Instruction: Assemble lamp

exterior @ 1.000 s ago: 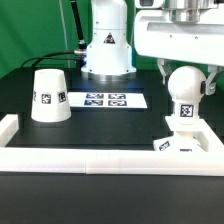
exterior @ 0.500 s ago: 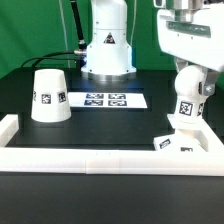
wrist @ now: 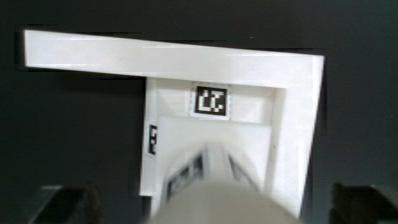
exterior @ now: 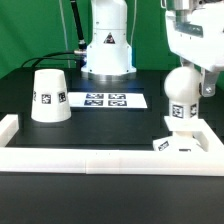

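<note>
The round-topped bulb (exterior: 179, 96) stands upright on the flat square base (exterior: 187, 142) at the exterior view's right. My gripper (exterior: 193, 72) hangs just above and to the right of the bulb's top, with one grey finger (exterior: 207, 82) beside it. In the wrist view the bulb (wrist: 222, 195) is a blur between my two fingers (wrist: 63, 205), with gaps on both sides; the gripper (wrist: 214, 208) is open. The base's tag (wrist: 214, 100) shows beyond it. The cone shade (exterior: 50, 95) stands alone at the left.
The marker board (exterior: 105, 100) lies flat at the middle back. A long white rail (exterior: 100, 160) runs along the front with raised ends, and its corner (wrist: 178, 50) frames the base. The arm's white pedestal (exterior: 108, 45) stands behind.
My gripper has moved toward the exterior view's right. The bulb has turned on the base, so its tag now faces the exterior camera at an angle. The shade has not moved.
</note>
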